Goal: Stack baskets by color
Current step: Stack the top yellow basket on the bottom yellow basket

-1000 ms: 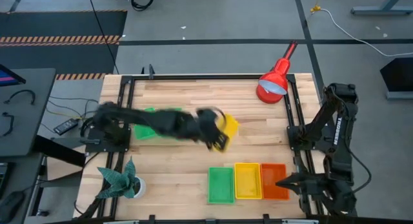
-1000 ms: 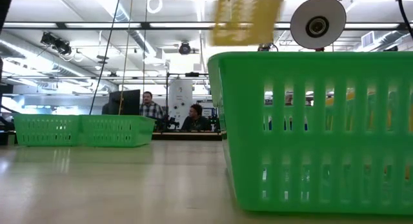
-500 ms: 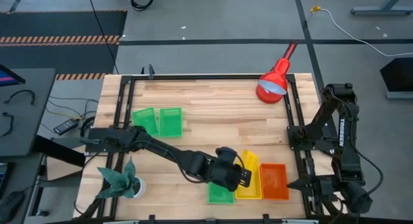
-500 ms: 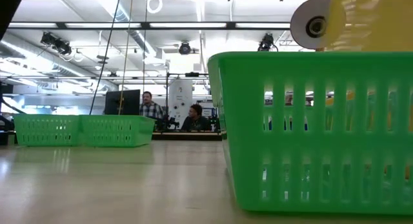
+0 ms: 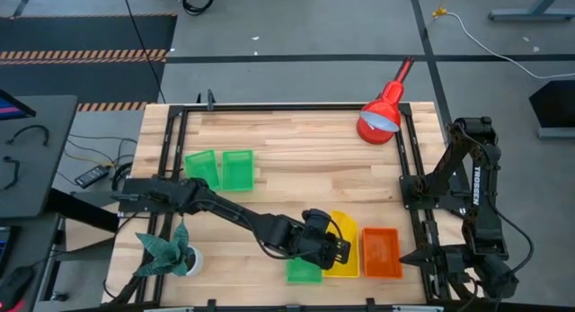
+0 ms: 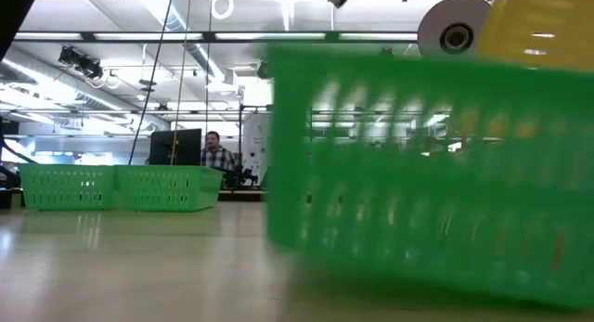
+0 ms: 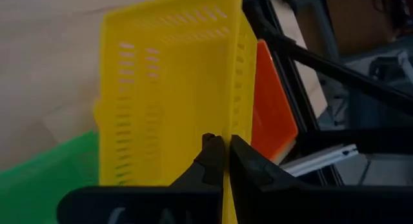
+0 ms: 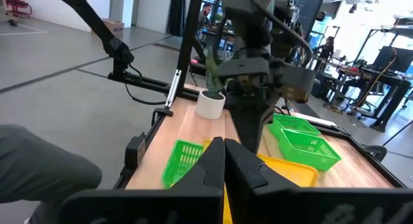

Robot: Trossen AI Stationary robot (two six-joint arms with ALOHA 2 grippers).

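My left gripper [image 5: 338, 249] is shut on a yellow basket [image 5: 342, 233], which it holds tilted over the row of baskets at the table's near edge. In the left wrist view the yellow basket [image 7: 168, 88] fills the middle. A green basket [image 5: 303, 271] lies askew on the table under my left arm. An orange basket [image 5: 380, 252] rests on the table to the right of the yellow one. Two more green baskets [image 5: 222, 169] stand side by side at the far left. My right gripper [image 8: 224, 145] is shut with nothing in it and waits at the table's right edge [image 5: 406, 255]. My left gripper pinches one side wall of the yellow basket at its rim [image 7: 227, 124], one finger on each face of the wall. The fingers slant down from the table's left. The basket is tipped up on edge; whether it touches the baskets below, I cannot tell.
A red desk lamp [image 5: 383, 114] lies at the far right corner. A potted plant [image 5: 167, 251] stands at the near left corner. A black frame [image 5: 409, 182] runs around the tabletop. People sit in the room beyond [image 6: 218, 157]. Bare wood spans the table's middle [image 5: 314, 164].
My left gripper has swung from the table's middle toward the near right and down, rolling as it went, and has carried the yellow basket over the near row. The green basket in that row has slid toward the near left and now lies askew.
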